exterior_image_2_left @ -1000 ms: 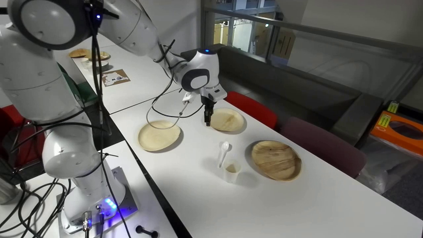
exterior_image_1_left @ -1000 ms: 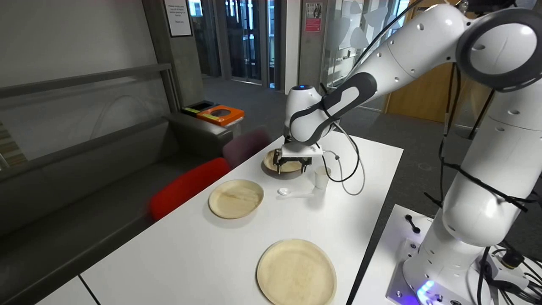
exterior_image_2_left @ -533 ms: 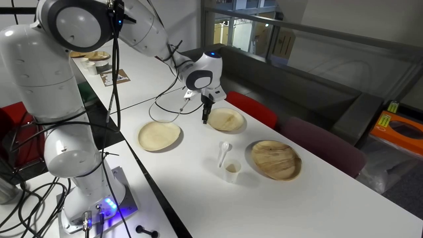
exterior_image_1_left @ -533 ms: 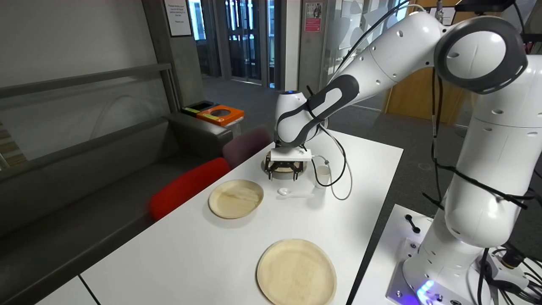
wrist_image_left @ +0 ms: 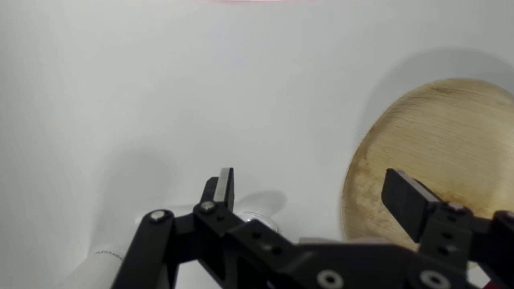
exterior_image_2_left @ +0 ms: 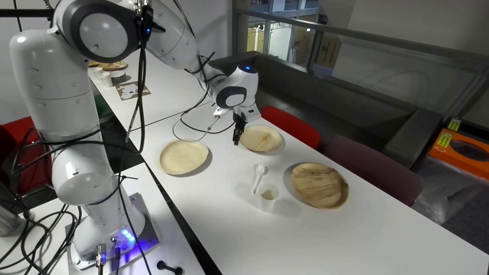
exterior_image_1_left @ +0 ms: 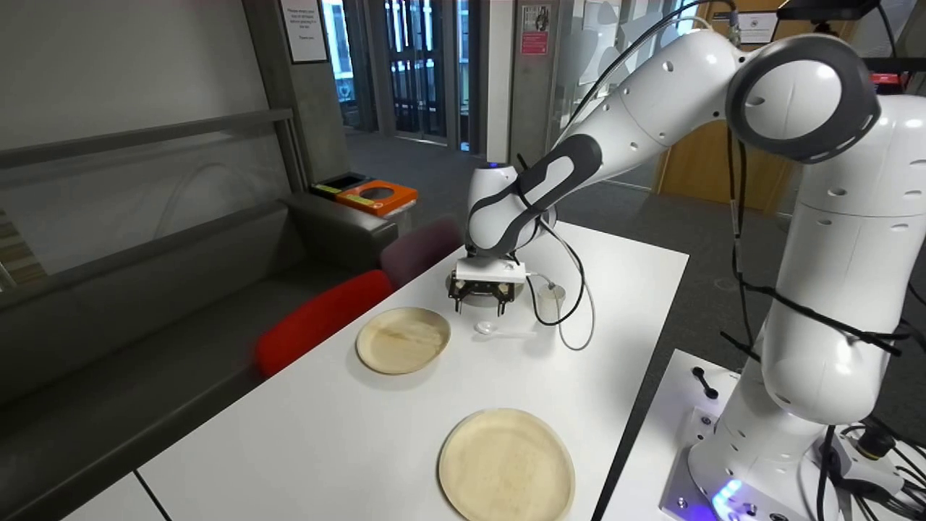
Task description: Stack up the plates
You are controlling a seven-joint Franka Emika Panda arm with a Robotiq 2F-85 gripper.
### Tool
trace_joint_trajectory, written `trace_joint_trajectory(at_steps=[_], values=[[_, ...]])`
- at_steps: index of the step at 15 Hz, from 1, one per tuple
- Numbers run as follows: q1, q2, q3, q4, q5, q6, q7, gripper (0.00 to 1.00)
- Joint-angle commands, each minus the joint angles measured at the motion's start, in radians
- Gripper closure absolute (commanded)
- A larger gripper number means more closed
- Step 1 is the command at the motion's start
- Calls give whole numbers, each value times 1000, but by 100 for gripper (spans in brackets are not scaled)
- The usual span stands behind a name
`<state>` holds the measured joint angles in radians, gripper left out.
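Note:
Three round pale tan plates lie apart on the white table. One plate point(exterior_image_1_left: 506, 467) is nearest in an exterior view; it also shows in the other exterior angle point(exterior_image_2_left: 184, 156). The middle plate point(exterior_image_1_left: 403, 340) lies by the red chair and shows in both exterior views point(exterior_image_2_left: 267, 138). The darker-grained far plate point(exterior_image_2_left: 320, 185) is mostly hidden behind the gripper in an exterior view. My gripper point(exterior_image_1_left: 479, 312) is open and empty above the table; in an exterior view its fingers point(exterior_image_2_left: 236, 144) appear beside the middle plate. In the wrist view, a plate point(wrist_image_left: 449, 148) lies right, below the right finger point(wrist_image_left: 309, 176).
A cup point(exterior_image_2_left: 268, 198) and a white spoon point(exterior_image_2_left: 259, 176) stand and lie between the far plate and the arm. A red chair point(exterior_image_1_left: 325, 318) and a purple chair point(exterior_image_1_left: 419, 250) line the table edge. Cables point(exterior_image_1_left: 579, 318) hang from the wrist.
My gripper has moved left and lower in an exterior view, covering more of the far plate there. The fingers stay open. The plates, cup and spoon have not moved.

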<state>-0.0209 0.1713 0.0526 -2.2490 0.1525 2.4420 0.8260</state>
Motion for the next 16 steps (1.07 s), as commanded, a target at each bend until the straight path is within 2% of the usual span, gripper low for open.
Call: trace_joint_trajectory(at_steps=[1, 8, 10, 13, 14, 16], values=[[31, 159, -22, 102, 85, 64, 41, 0], [64, 385, -46, 242, 174, 278, 65, 0], [80, 413, -59, 268, 173, 305, 74, 0], [89, 437, -70, 307, 162, 259, 71, 0], [93, 442, -75, 314, 157, 255, 70, 20], [107, 451, -91, 324, 144, 259, 71, 33]])
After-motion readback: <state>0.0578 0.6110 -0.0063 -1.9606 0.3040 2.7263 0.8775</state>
